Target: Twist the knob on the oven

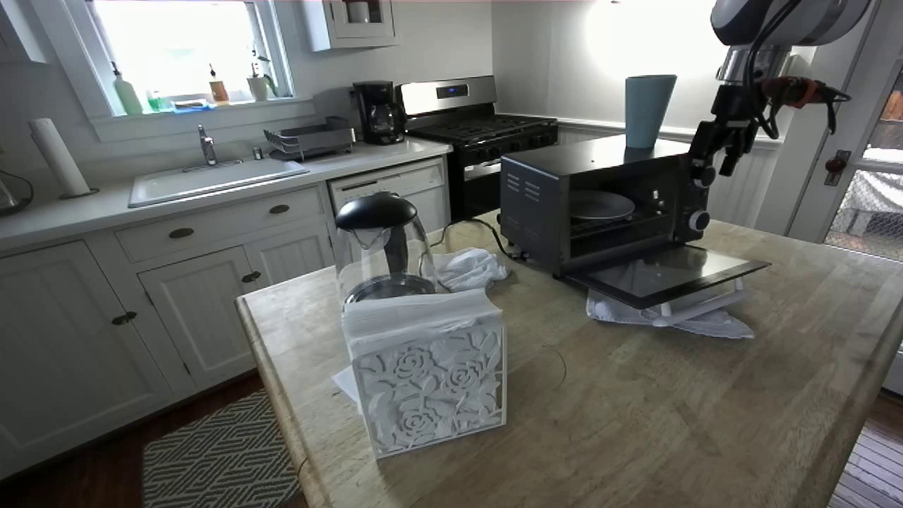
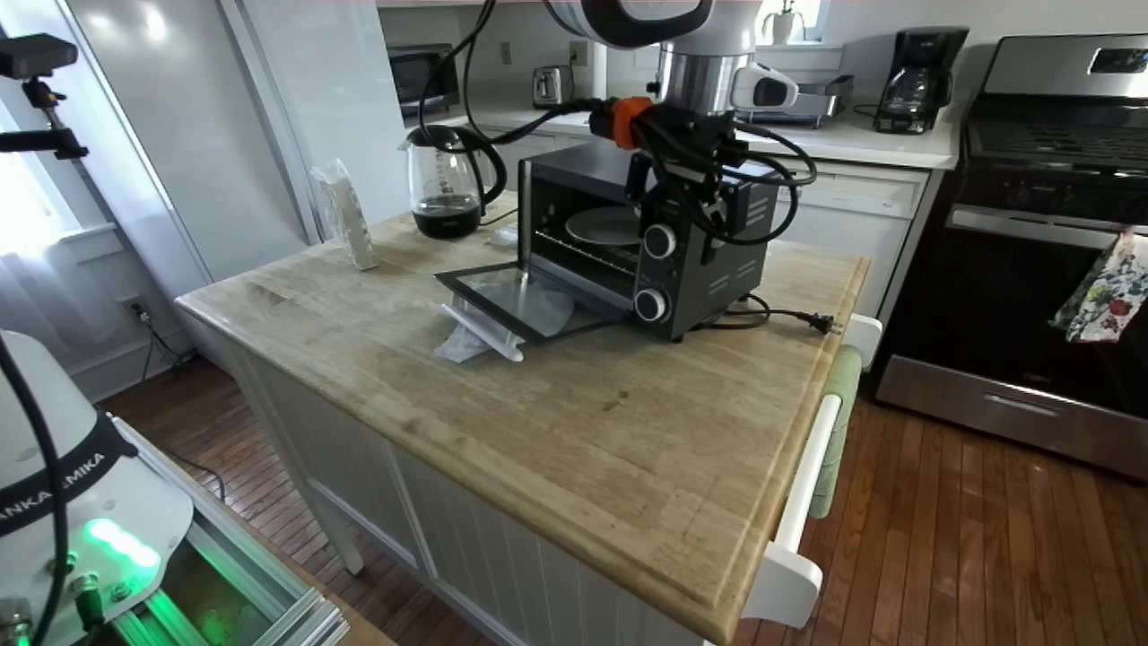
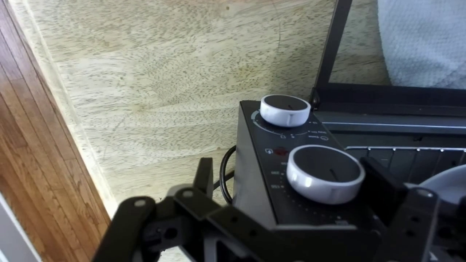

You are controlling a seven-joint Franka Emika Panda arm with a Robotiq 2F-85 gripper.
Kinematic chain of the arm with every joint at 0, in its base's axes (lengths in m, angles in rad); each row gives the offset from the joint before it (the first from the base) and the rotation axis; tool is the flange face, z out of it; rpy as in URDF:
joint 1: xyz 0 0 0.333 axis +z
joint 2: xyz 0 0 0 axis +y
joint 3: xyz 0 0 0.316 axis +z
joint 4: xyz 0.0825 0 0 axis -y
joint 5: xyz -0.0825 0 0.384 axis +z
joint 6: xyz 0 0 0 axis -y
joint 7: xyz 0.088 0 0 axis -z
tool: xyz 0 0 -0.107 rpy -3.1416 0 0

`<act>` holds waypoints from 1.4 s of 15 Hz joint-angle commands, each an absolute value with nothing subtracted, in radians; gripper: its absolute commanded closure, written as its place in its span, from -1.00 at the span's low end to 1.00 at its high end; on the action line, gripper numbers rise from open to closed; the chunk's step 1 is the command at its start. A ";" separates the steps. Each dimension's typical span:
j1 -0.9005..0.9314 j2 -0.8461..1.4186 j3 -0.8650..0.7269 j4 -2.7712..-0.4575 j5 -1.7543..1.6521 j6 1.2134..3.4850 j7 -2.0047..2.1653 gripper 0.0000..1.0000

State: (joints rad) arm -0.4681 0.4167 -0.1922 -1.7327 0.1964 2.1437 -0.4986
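Observation:
The black toaster oven (image 1: 529, 204) (image 2: 722, 278) stands on the wooden table with its glass door (image 1: 663, 275) (image 2: 529, 301) lowered open. Its control strip carries two silver-rimmed black knobs. The upper knob (image 3: 326, 174) (image 2: 659, 240) lies between my gripper's spread fingers. The lower knob (image 3: 285, 111) (image 2: 651, 305) (image 1: 698, 221) is free, beyond the fingertips. My gripper (image 3: 287, 163) (image 1: 712, 169) is open. Its right finger in the wrist view is close beside the upper knob; I cannot tell if they touch. The left finger is out past the oven's side wall, well apart from the knob.
A plate (image 1: 600, 205) sits on the rack inside the oven. A blue cup (image 1: 649, 109) stands on its top. A white cloth (image 1: 705, 324) lies under the door. A glass kettle (image 1: 384, 247) and a napkin holder (image 1: 430, 381) stand on the table (image 1: 635, 423). A power cord (image 2: 789, 314) lies behind the oven.

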 commanded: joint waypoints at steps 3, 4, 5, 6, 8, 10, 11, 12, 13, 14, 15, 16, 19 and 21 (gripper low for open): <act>-0.494 0.390 -0.198 -1.746 0.226 2.206 -0.519 -1.00; -0.496 0.388 -0.199 -1.745 0.230 2.205 -0.519 -1.00; -0.497 0.388 -0.201 -1.743 0.232 2.204 -0.519 -1.00; -0.499 0.388 -0.203 -1.741 0.235 2.202 -0.517 -1.00; -0.503 0.391 -0.207 -1.733 0.237 2.198 -0.515 -1.00; -0.509 0.399 -0.213 -1.721 0.238 2.201 -0.509 -1.00; -0.513 0.406 -0.216 -1.717 0.237 2.204 -0.506 -1.00; -0.516 0.413 -0.218 -1.713 0.236 2.207 -0.502 -1.00; -0.520 0.420 -0.218 -1.710 0.235 2.212 -0.501 -1.00; -0.522 0.425 -0.218 -1.709 0.232 2.216 -0.498 -1.00; -0.524 0.428 -0.218 -1.709 0.232 2.216 -0.498 -1.00; -0.526 0.430 -0.215 -1.709 0.234 2.215 -0.501 -1.00; -0.529 0.433 -0.208 -1.709 0.243 2.202 -0.506 -1.00; -0.533 0.431 -0.205 -1.708 0.251 2.193 -0.509 -1.00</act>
